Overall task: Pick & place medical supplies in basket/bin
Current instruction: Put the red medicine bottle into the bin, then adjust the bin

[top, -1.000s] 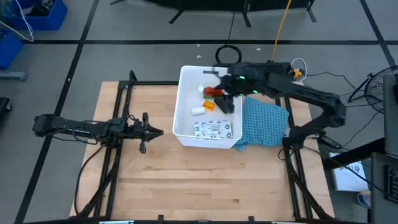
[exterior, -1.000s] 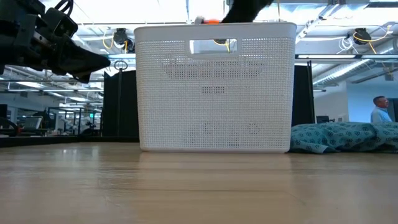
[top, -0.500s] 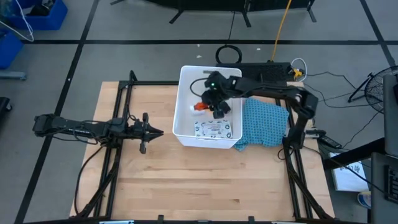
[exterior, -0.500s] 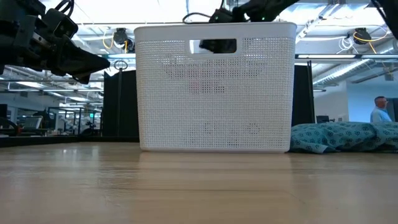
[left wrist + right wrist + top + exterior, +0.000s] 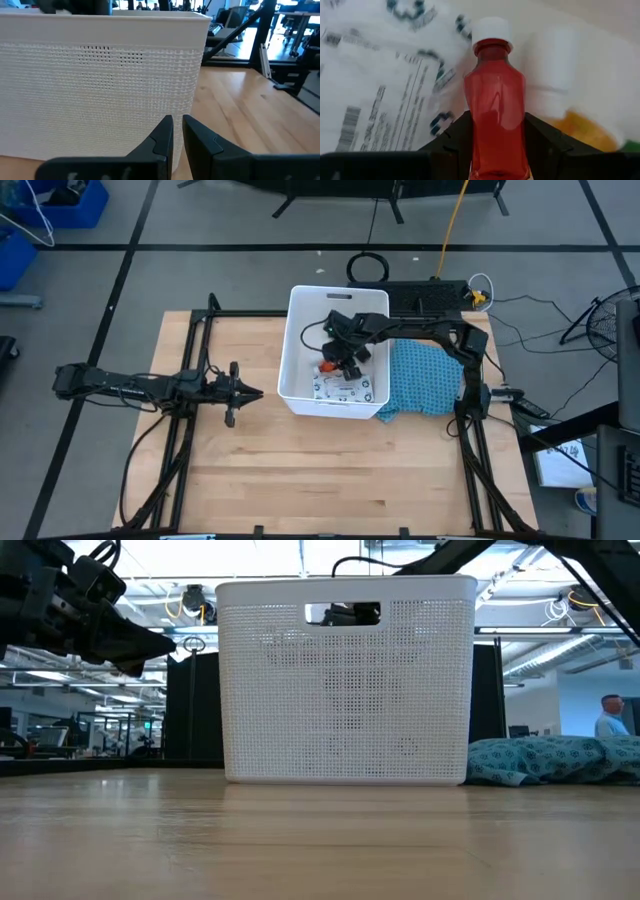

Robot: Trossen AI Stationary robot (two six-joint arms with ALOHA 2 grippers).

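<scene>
The right gripper (image 5: 497,150) is down inside the white plastic tub (image 5: 300,315), its fingers squeezing a smooth red bottle (image 5: 496,115) with a round white cap, just above the flat paper packet (image 5: 375,100). The left gripper (image 5: 243,391) waits left of the tub, fingers nearly together.

Robotics lab in an open-plan office — wooden table (image 5: 320,470) on taped grey floor (image 5: 200,220), ceiling strip lights (image 5: 150,585), desks behind, 1 person (image 5: 609,718) standing.
</scene>
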